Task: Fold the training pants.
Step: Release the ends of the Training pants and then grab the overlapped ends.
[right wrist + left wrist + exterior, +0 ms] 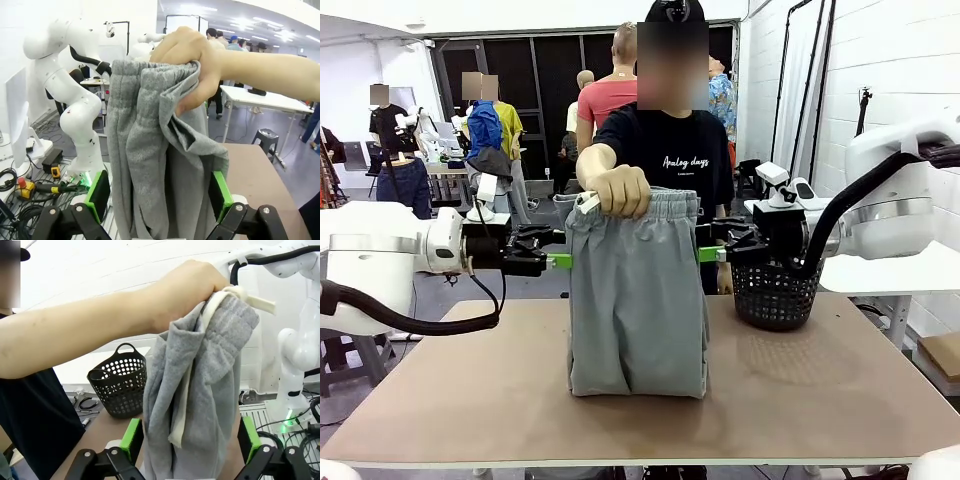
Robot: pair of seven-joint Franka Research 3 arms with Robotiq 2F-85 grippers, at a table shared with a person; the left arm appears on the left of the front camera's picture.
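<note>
Table [450,410] nearest. The training pants [638,300] hang upright over its middle, hems touching the top. Left gripper [560,262] and right gripper [706,254] flank the fabric just below the waistband. Both have jaws spread wide, with the cloth running between the fingers (not clamped, nothing held). A person's hand [618,190] bunches the waistband from above. Black basket [775,292] sits farther back at right, and the person stands at the far side.

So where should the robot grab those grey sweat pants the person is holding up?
Probably the two side edges below the gathered waistband. The light grey jersey sweat pants hang flat from the person's hand, so the open left tool and right tool each come in level from their own side.
</note>
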